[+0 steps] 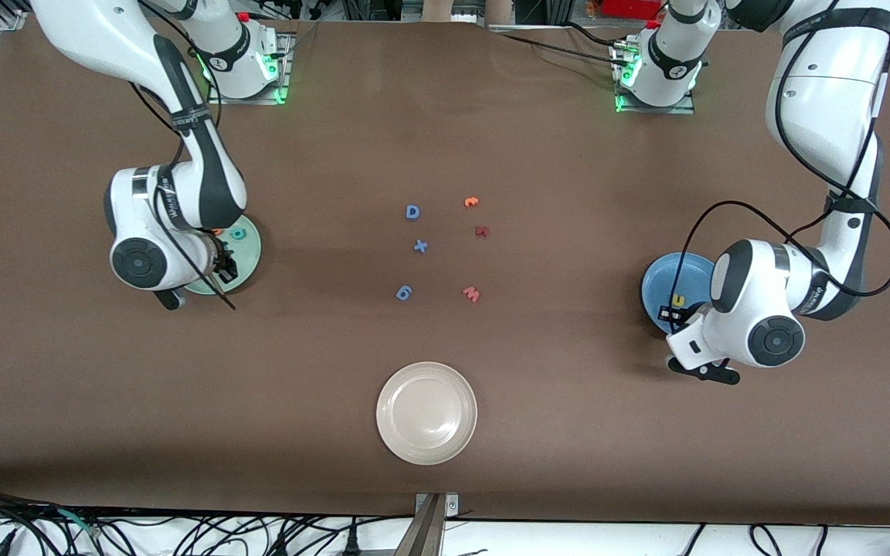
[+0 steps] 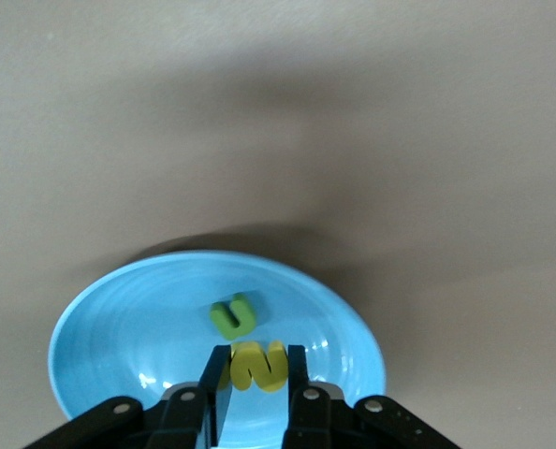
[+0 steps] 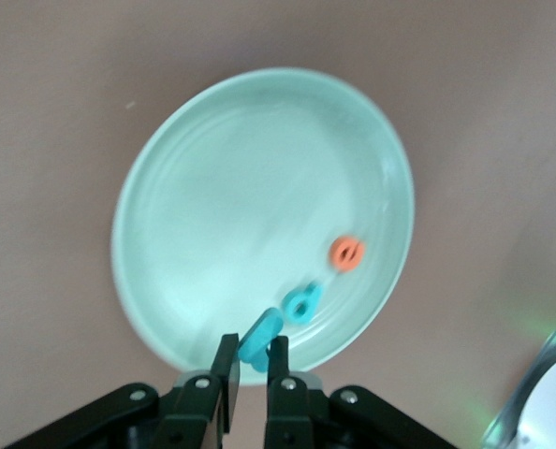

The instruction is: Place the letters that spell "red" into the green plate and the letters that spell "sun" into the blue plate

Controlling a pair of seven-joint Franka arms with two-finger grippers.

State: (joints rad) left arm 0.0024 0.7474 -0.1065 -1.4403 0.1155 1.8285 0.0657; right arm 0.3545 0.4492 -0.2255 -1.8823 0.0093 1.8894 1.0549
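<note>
Right hand, over the green plate, pinches the thin teal "r" between narrow jaws, directly above the rim beside the teal "d" and orange "e". Left hand, over the blue plate, has its jaws close around a yellow letter just beside the olive-green "n"; whether it grips or has let go, I cannot tell. Each letter hangs straight over its plate, so a release would likely suffice.

Even overhead light, front view sharp. Soft arm shadows fall on the brown desk; glare spot on the round beige-white plate. Both wrist views soft w/ slight blur, prob. motion; edges dim.
</note>
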